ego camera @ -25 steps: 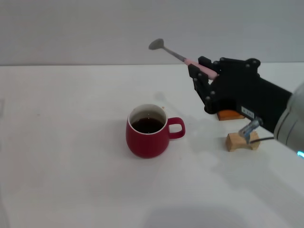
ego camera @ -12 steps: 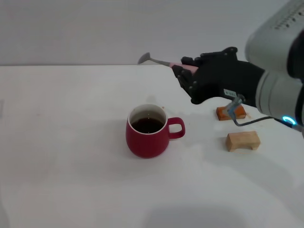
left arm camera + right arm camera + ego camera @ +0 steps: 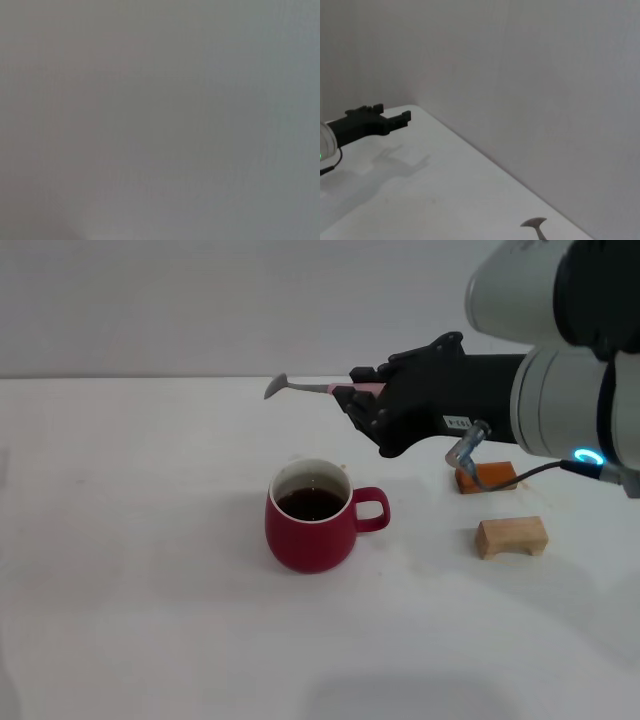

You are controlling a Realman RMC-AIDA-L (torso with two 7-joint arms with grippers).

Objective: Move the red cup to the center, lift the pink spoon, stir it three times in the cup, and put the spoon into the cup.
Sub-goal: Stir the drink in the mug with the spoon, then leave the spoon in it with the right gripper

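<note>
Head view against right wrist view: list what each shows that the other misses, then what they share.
Only the head view shows the red cup with dark liquid, the tan wooden block, the orange-brown block and the right claw shut on the pink spoon, held above the table beyond the cup. Only the right wrist view shows the left claw, off at the far side of the table. Both show the spoon's silver bowl, the white table and the wall.

It looked like a lab test bench: a bare white table (image 3: pixel 150 620) stood against a plain grey wall (image 3: pixel 200 300), with two small wooden blocks (image 3: pixel 512 537) as props.
</note>
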